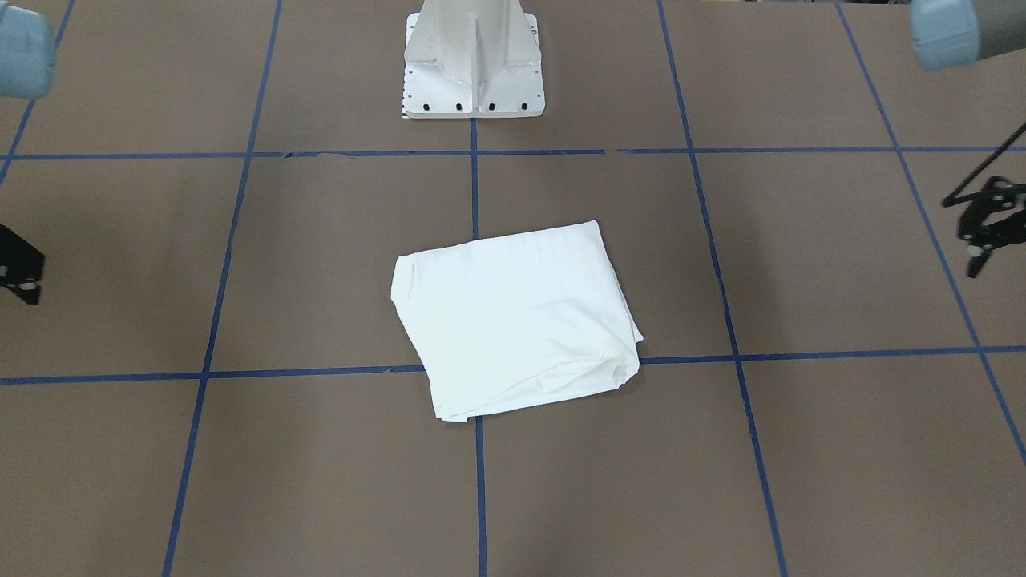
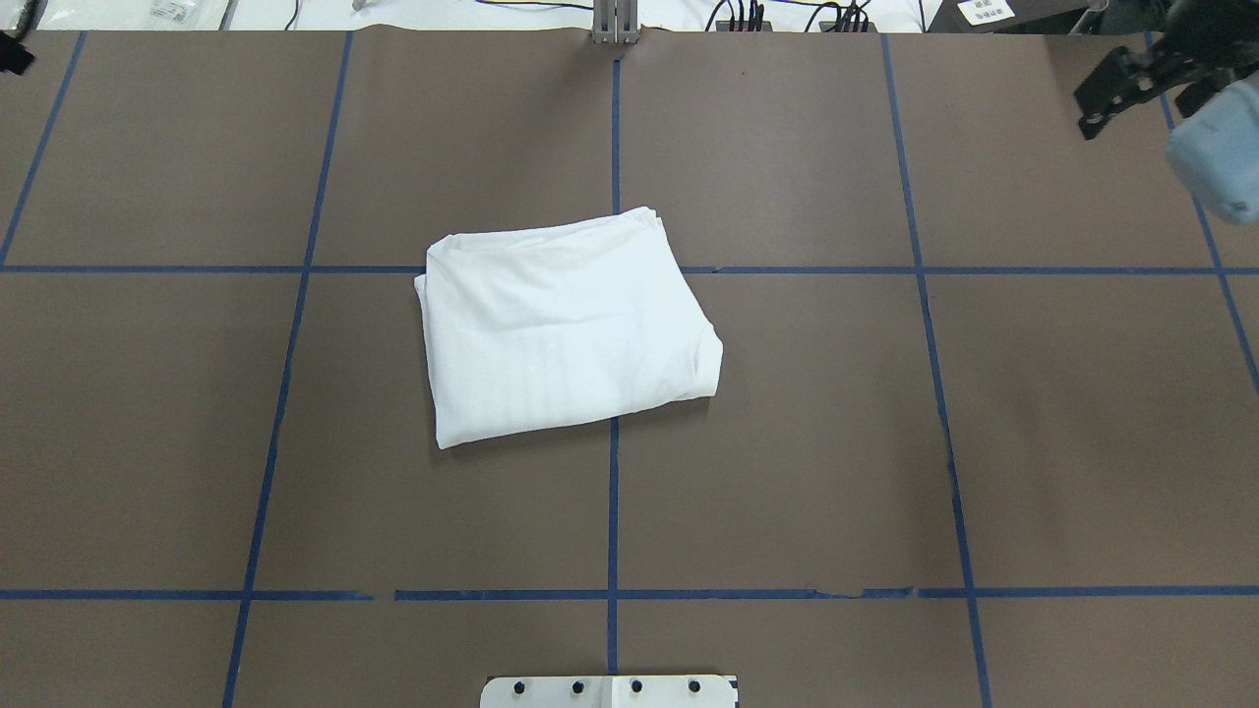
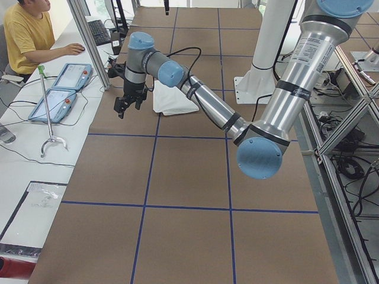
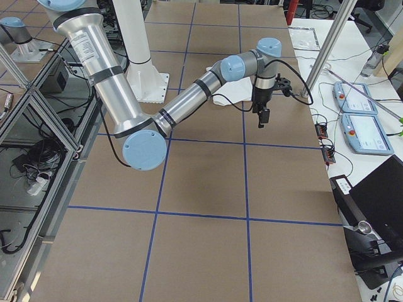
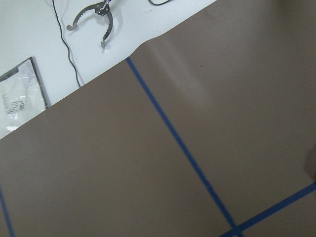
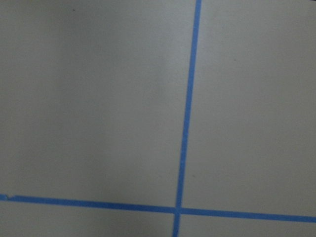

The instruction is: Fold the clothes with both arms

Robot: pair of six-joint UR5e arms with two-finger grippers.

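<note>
The clothes are one white shirt [image 1: 513,316], folded into a compact rectangle and lying flat at the table's middle [image 2: 566,329]; no text, collar or label shows. Neither gripper touches it. My left gripper [image 1: 979,248] hangs above the table's left end, far from the shirt, and its fingers stand apart and empty in the exterior left view [image 3: 129,107]. Over the far right corner, my right gripper [image 2: 1131,98] is also open and holds nothing; it reaches the edge of the front view [image 1: 24,280]. Both wrist views show brown table and blue tape, and the left one also shows part of the side bench.
The white pedestal base [image 1: 473,72] stands at the robot's side of the table. Blue tape lines [image 2: 612,511] grid the brown surface. A person in yellow [image 3: 26,35] sits at the side bench with two teach pendants [image 3: 59,89]. Metal tongs [image 5: 94,19] lie on that bench.
</note>
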